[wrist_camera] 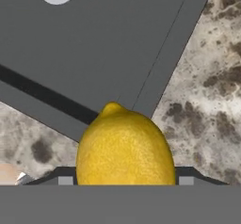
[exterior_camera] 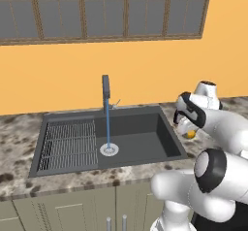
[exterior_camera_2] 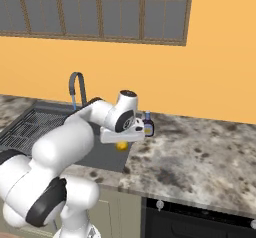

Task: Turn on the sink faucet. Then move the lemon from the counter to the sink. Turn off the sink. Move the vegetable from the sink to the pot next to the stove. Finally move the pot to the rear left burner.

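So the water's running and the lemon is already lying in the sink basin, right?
Not quite. The water is running from the sink faucet, but the lemon sits at the end effector, over the sink's right rim beside the counter, as the hand view shows.

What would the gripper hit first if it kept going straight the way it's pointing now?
The lemon, which already sits between the fingers of the gripper and blocks the line. Beyond it lies the right rim of the sink, next to the counter. Depth past the lemon is unclear.
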Robot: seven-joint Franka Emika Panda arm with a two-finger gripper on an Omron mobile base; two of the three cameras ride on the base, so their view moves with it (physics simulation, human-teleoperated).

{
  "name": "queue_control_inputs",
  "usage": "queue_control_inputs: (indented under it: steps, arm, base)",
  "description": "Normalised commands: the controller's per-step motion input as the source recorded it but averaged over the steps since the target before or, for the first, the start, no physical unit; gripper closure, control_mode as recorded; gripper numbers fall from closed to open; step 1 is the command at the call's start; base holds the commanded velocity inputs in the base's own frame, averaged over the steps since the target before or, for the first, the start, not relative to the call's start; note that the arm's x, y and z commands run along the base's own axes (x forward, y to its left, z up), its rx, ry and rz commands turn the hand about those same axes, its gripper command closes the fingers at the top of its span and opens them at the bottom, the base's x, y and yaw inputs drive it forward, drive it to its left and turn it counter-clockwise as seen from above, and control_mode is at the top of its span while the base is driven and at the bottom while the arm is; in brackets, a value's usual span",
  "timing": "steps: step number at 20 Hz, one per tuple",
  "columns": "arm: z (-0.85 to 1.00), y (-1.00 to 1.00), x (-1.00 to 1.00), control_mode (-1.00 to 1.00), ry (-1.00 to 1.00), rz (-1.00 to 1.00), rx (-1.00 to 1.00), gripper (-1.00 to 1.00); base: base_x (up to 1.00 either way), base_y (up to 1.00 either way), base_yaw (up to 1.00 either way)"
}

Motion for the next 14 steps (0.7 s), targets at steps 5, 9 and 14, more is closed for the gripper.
queue_control_inputs:
  steps: [5, 9, 14]
  arm:
    - [0.0, 0.85, 0.54, -1.0, 0.0, 0.01, 0.0, 1.0]
    - [-0.29, 0.7, 0.68, -1.0, 0.0, 0.01, 0.0, 1.0]
    - [-0.4, 0.14, 0.33, -1.0, 0.0, 0.02, 0.0, 1.0]
  base:
    - [0.0, 0.0, 0.0]
    - [0.0, 0.0, 0.0]
    - [0.0, 0.0, 0.0]
